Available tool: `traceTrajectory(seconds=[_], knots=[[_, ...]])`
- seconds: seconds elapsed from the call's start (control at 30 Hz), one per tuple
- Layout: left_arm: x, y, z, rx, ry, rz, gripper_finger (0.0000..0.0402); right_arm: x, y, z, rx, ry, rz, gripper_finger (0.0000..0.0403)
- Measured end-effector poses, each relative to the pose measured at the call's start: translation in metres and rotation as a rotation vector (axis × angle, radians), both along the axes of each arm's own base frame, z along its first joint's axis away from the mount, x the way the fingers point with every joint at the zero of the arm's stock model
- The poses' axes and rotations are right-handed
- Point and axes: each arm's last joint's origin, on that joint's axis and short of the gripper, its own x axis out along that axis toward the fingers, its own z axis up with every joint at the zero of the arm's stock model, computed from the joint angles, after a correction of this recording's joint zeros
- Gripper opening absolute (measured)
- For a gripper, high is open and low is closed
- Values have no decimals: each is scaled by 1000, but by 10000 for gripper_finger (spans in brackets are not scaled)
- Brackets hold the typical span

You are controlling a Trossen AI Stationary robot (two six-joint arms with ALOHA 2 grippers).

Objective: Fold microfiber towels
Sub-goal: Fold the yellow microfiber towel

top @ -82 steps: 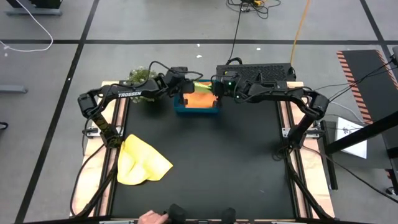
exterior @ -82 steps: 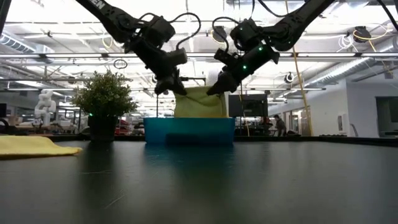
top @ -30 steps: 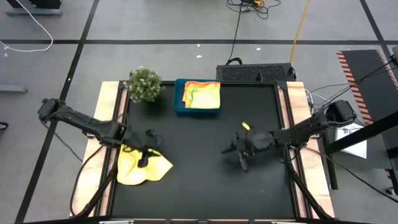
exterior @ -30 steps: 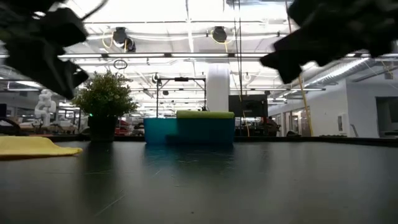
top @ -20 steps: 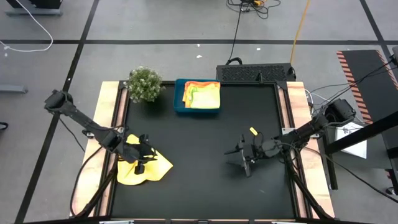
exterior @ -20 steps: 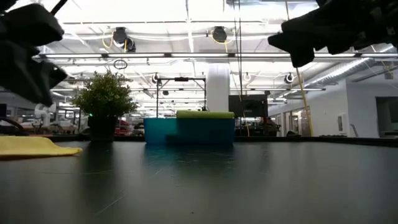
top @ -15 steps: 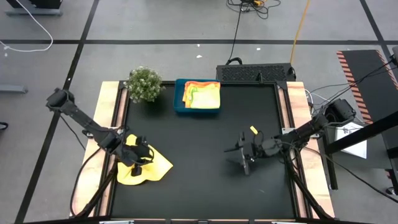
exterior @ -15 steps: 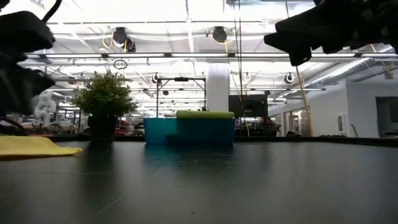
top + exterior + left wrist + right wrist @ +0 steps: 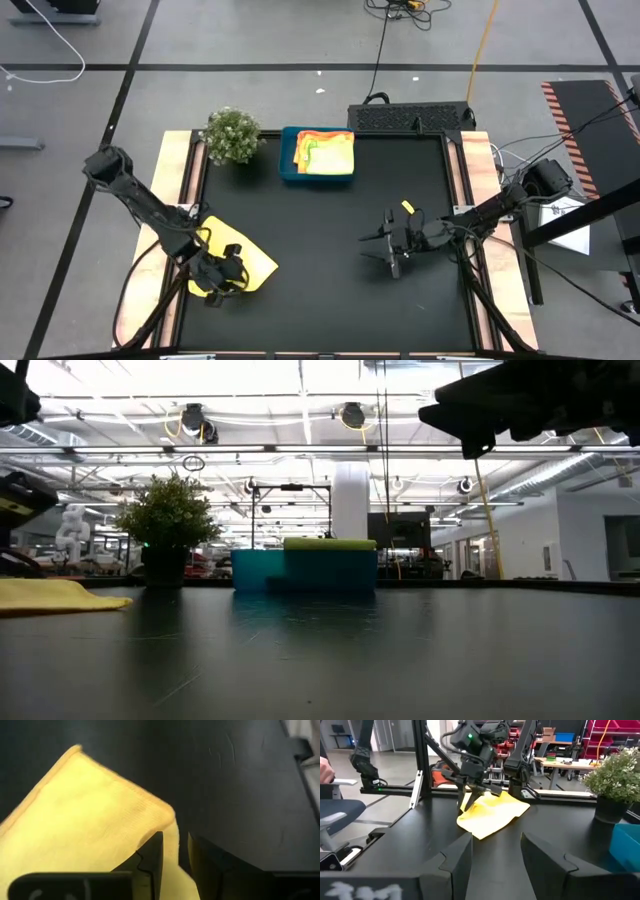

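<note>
Towels — one loose (image 9: 252, 265), folded stack in tray (image 9: 326, 153); both claws slightly parted, empty.

Two slim matte-black jointed arms, the left arm (image 9: 140, 205) at the frame's left edge and the right arm (image 9: 490, 208) at its right, are built of tubular links with bulkier rounded joints. Thin black cables loop along the links and trail from each base. The left two-finger gripper (image 9: 222, 275) and the right two-finger gripper (image 9: 392, 245) have blocky, angular dark fingers (image 9: 457, 857) with flat faces; a small yellow tag sits on the right wrist
</note>
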Motion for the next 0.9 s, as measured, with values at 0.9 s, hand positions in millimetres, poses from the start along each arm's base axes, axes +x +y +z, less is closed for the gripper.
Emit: traceTrajectory(seconds=[0.9], knots=[[34, 2, -13, 200, 207, -17, 230, 12, 5, -21, -47, -21, 8, 160]])
